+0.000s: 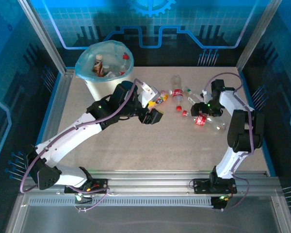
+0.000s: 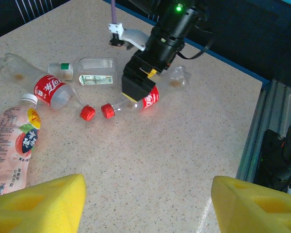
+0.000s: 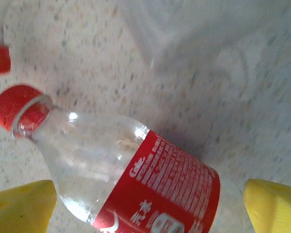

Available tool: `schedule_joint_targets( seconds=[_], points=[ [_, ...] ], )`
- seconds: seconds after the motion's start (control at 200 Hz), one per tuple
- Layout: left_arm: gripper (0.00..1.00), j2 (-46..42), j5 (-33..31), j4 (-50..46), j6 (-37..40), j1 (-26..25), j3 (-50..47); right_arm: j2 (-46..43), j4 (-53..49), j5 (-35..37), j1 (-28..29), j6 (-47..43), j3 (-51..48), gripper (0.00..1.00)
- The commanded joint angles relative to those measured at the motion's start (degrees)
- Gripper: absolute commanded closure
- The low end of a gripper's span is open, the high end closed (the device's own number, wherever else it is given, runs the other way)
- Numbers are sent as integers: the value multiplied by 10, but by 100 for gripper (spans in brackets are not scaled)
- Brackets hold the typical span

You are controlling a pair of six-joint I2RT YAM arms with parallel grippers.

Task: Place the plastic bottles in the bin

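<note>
Several plastic bottles lie on the table right of centre. A pink-labelled bottle (image 2: 12, 145) is nearest my left gripper (image 2: 148, 206), which hangs open over bare tabletop with nothing between its yellow fingers (image 2: 39, 204). Beyond it lie a red-labelled bottle (image 2: 51, 90) and a clear green-and-white-labelled one (image 2: 89, 73). My right gripper (image 3: 148, 208) is open and low over another red-labelled, red-capped bottle (image 3: 150, 179), which lies between its fingers (image 3: 22, 204). In the top view this bottle (image 1: 200, 120) sits under the right gripper (image 1: 203, 111). The bin (image 1: 104, 60) stands at the back left with bottles inside, behind the left gripper (image 1: 153, 117).
Blue enclosure walls (image 1: 145, 29) and an aluminium frame ring the table. A metal rail (image 2: 266, 126) runs along the front edge. Speckled tabletop (image 1: 136, 145) stretches in front of both arms.
</note>
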Motion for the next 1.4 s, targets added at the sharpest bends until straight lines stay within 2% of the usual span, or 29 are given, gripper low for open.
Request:
schedule_joint_targets(
  seconds=[0.0,0.155,0.32,0.54,0.755,0.985,1.216,1.396],
  points=[
    [29,-18,-9,15,16,0,-11,-38,-28,-20,0,32,-26,0],
    [29,-20,-12,13,19,0,-15,-72,-49,-2,34,55,-61,0],
    [29,-19,-15,14,19,0,-17,-110,-45,39,102,87,-107,0],
    [28,-14,-16,15,9,1,-18,-121,-27,94,168,126,-154,0],
    [28,-11,-18,14,9,1,-18,-116,-24,93,212,142,-161,4],
    [28,-4,-36,7,-4,5,-12,-100,5,84,235,156,-182,13],
    [28,8,-40,-4,-48,34,5,-98,23,99,272,169,-196,25],
    [28,-2,-40,7,-75,54,3,-128,22,103,286,177,-202,35]
  ],
)
